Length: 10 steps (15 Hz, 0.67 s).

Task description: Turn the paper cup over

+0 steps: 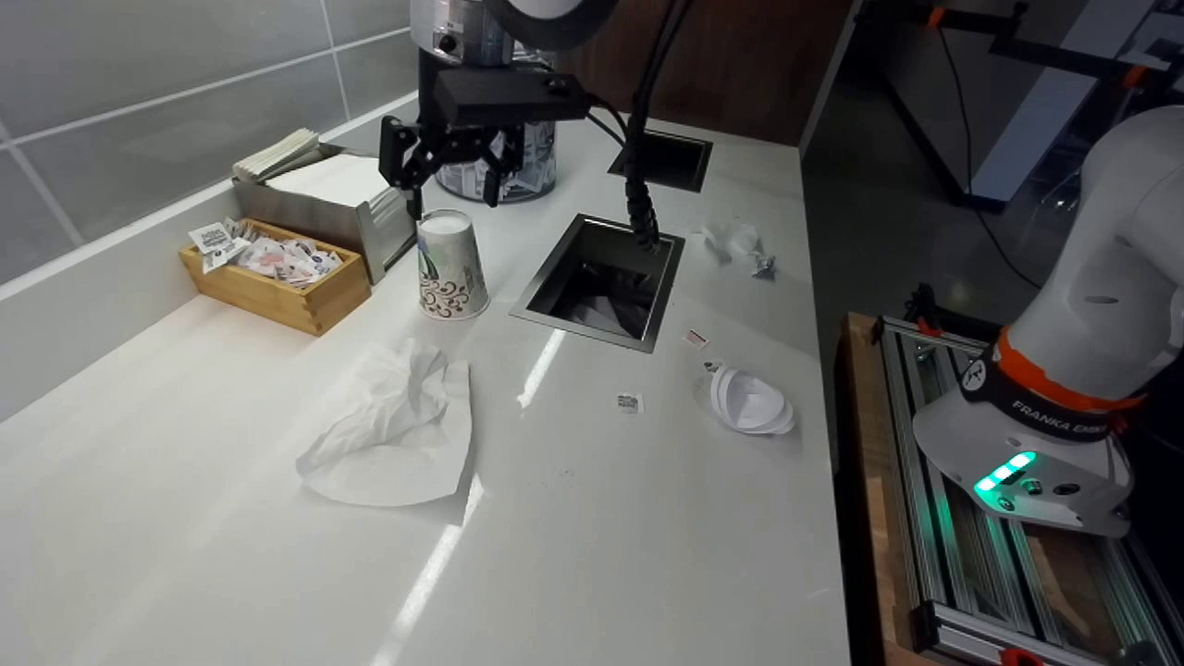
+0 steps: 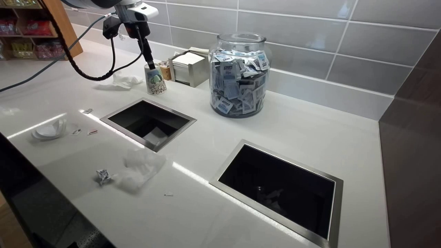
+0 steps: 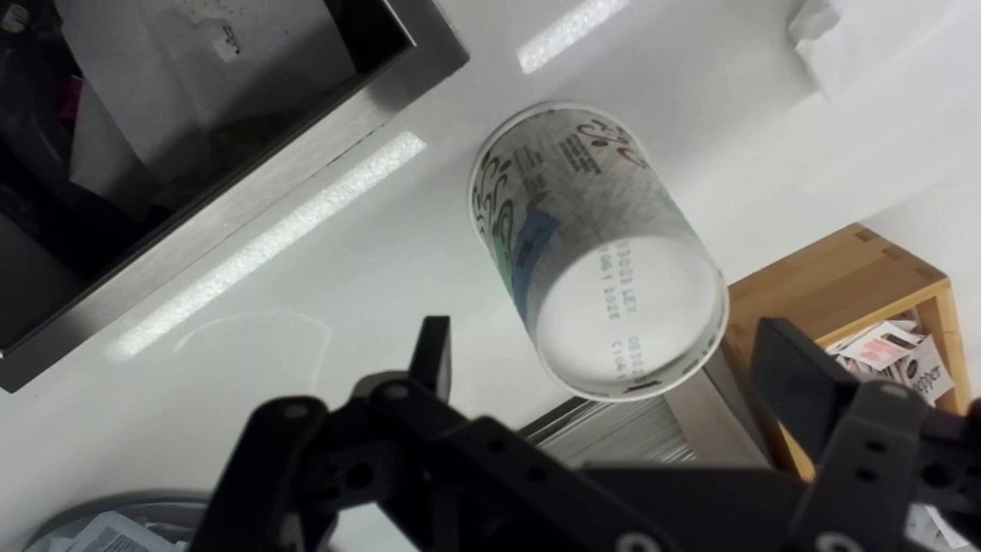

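Well left of the fingers point(image 3: 434, 356) in the wrist view lies a metal-rimmed sunken bin point(image 3: 237, 201). The fingers are spread wide, gripping nothing. Just ahead of the gap between them, the paper cup point(image 3: 598, 253) stands mouth down on the table point(image 3: 383, 253). My judgement: the flip is either finished or yet to begin (nothing here settles which); if mouth-up is wanted, grasping, lifting, turning and setting down all remain. The paper cup looks undented, narrow white base uppermost with faint printed codes, brown scrolls and a blue-green patch along its side. Right of the fingers, a wooden box point(image 3: 828, 287) holds packets point(image 3: 900, 353).
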Motion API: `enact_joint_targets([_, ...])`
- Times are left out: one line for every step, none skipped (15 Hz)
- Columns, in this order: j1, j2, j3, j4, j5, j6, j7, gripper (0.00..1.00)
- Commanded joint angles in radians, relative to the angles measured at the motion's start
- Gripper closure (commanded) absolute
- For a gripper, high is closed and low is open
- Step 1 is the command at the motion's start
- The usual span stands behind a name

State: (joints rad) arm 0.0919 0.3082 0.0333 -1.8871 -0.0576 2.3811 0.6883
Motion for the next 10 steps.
enact_joint_targets([-0.011,0.051,-0.008,0.075,0.09,-0.074,-0.057,0.0])
enact_joint_targets([-0.016,0.06,-0.009,0.089,0.11,-0.088,-0.065,0.0])
enact_joint_targets([-0.019,0.07,-0.01,0.102,0.127,-0.099,-0.071,0.0])
enact_joint_targets([-0.021,0.079,-0.011,0.113,0.144,-0.104,-0.076,0.0])
enact_joint_targets([-0.022,0.087,-0.013,0.123,0.158,-0.106,-0.08,0.0])
enact_joint_targets([-0.024,0.094,-0.014,0.133,0.171,-0.106,-0.082,0.0])
enact_joint_targets([-0.026,0.102,-0.014,0.142,0.185,-0.106,-0.085,0.0])
enact_joint_targets([-0.029,0.109,-0.012,0.152,0.201,-0.111,-0.091,0.0])
enact_joint_targets([-0.031,0.118,-0.011,0.162,0.216,-0.117,-0.095,0.0])
enact_joint_targets([-0.033,0.127,-0.011,0.171,0.23,-0.129,-0.099,0.0])
